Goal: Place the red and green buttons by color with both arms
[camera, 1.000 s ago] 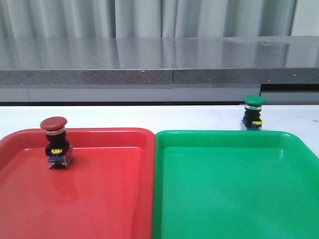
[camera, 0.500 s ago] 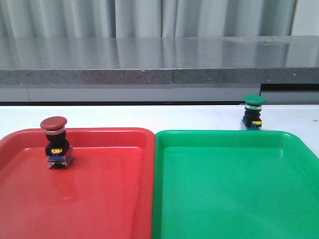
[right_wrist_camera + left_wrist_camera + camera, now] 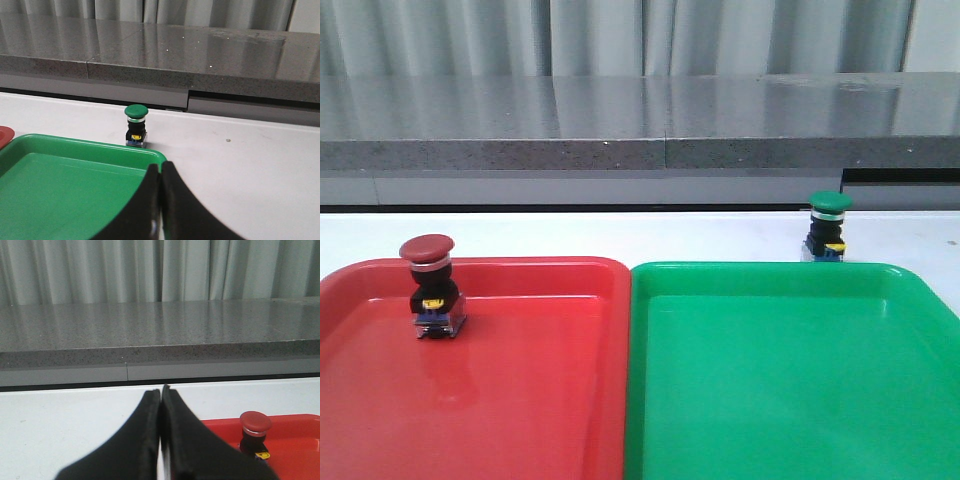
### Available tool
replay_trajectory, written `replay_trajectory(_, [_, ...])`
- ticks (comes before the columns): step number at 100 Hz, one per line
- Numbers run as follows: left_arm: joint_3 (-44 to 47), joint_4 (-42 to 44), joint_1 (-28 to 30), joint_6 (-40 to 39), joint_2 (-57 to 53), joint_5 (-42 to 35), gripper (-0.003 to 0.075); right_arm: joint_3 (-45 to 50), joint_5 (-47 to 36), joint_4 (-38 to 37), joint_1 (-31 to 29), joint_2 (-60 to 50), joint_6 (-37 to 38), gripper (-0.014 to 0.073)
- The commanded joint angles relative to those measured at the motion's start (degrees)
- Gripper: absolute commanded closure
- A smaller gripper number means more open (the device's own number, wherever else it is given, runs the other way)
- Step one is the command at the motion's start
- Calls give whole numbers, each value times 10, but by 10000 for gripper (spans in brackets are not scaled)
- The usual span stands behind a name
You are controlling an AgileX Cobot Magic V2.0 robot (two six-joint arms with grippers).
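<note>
In the front view, the red button (image 3: 428, 288) stands upright inside the red tray (image 3: 520, 400), near its far left corner, while the green button (image 3: 828, 228) stands upright on the white table (image 3: 620, 235), just beyond the far rim of the green tray (image 3: 790, 380) toward its right end; the two trays lie side by side with their inner rims touching, and neither arm shows here. In the left wrist view, the left gripper (image 3: 161, 440) has its two black fingers pressed together with nothing between them, and past them the red button (image 3: 255, 435) sits in the red tray (image 3: 295, 440), well apart from the fingertips. In the right wrist view, the right gripper (image 3: 160, 205) likewise has its fingers closed against each other and empty, poised over the near corner of the green tray (image 3: 65, 185); the green button (image 3: 136, 125) stands on the table (image 3: 250, 165) just outside the tray's far rim, clear of the gripper.
</note>
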Motion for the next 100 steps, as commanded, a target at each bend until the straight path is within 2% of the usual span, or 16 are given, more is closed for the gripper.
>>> replay_trajectory(1, [24, 1, 1, -6, -17, -48, 739, -8, -46, -3, -3, -12, -1, 661])
replay_trajectory(100, [24, 1, 1, -6, -17, -48, 739, -8, -52, -3, -3, -12, -1, 661])
